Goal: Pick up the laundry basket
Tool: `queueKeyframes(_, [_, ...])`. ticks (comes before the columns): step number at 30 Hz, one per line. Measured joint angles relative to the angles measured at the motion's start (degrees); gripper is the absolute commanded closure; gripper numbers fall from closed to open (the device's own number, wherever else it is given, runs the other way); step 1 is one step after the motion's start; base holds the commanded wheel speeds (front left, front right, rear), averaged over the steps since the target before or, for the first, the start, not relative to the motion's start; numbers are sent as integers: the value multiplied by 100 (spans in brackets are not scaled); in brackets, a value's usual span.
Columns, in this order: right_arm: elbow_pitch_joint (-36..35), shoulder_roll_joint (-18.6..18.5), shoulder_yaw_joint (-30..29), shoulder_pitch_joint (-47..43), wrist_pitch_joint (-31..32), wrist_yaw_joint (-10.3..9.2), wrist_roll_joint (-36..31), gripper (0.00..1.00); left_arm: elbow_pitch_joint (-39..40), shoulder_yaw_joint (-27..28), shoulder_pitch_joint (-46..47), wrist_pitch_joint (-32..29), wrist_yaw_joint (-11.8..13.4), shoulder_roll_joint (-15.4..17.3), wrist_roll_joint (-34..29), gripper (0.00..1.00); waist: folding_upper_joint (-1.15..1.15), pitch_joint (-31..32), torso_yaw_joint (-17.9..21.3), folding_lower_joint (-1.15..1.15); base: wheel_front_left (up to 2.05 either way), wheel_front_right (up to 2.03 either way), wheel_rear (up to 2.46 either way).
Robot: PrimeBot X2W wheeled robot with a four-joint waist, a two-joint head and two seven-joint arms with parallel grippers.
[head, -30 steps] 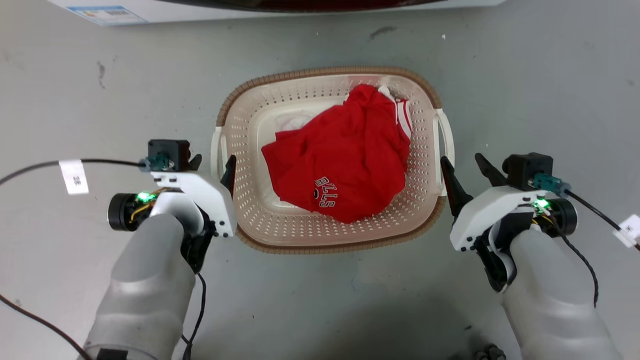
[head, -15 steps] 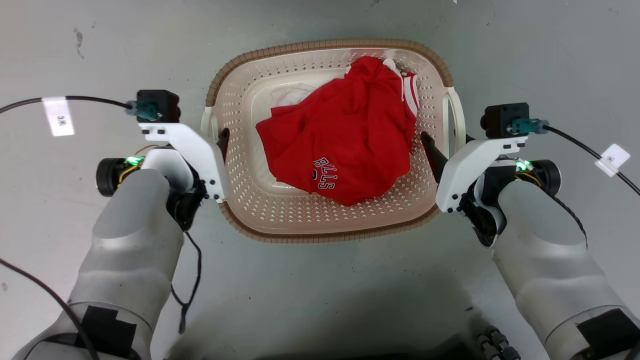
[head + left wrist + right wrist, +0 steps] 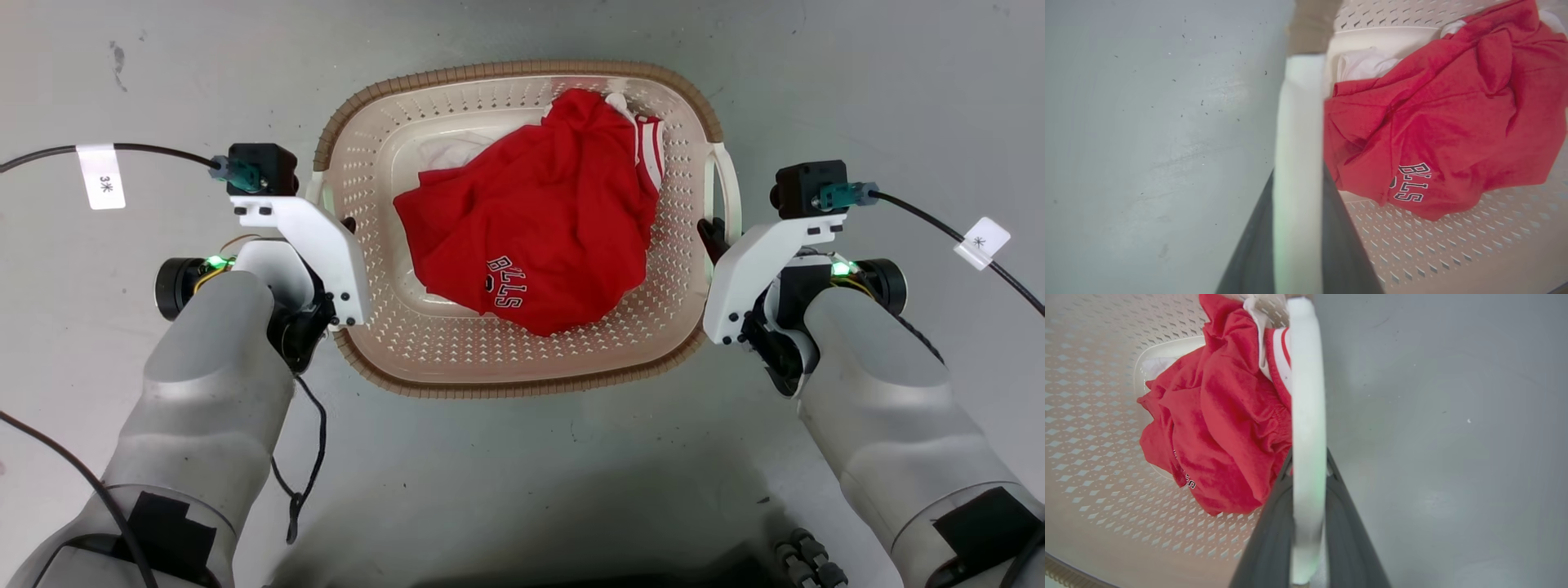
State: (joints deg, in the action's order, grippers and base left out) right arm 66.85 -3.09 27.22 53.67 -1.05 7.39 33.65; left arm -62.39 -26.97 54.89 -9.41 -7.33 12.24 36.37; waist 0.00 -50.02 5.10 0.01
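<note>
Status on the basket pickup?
Left hand shut on left handle; right hand shut on right handle; laundry basket holds red jersey; nothing in the way.

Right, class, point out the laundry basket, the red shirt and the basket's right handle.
laundry basket (image 3: 506, 69): head view, on the brown rim at the far side.
red shirt (image 3: 539, 220): head view, middle of the crumpled cloth.
right handle (image 3: 1307, 396): right wrist view, on the white bar, upper half.

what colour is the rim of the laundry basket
Brown, woven-look rim on the cream laundry basket; clearest in the head view.
</note>
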Motion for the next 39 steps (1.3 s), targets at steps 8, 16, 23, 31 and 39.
queueKeyframes(8, [191,-30,291,6,36,-2,287,100,-105,-336,29,-10,3,-37,321,100,0,193,-34,0,0,0,0])
queueKeyframes(16, [389,-103,590,-299,609,-34,666,100,-409,-682,-310,-482,36,-300,827,100,0,972,-151,-1,0,0,0])
queueKeyframes(23, [426,-133,711,-643,1133,-36,987,100,-476,-878,-684,-887,53,-368,1201,100,0,1727,-242,-1,0,0,0])
queueKeyframes(31, [398,-219,865,-901,1859,-36,1303,100,-519,-1077,-886,-1179,53,-382,1484,100,0,2597,-328,-1,0,0,0])
queueKeyframes(39, [331,-256,958,-972,2650,-36,1621,100,-605,-1214,-999,-1704,53,-333,1738,100,0,3392,-363,-2,0,0,0])
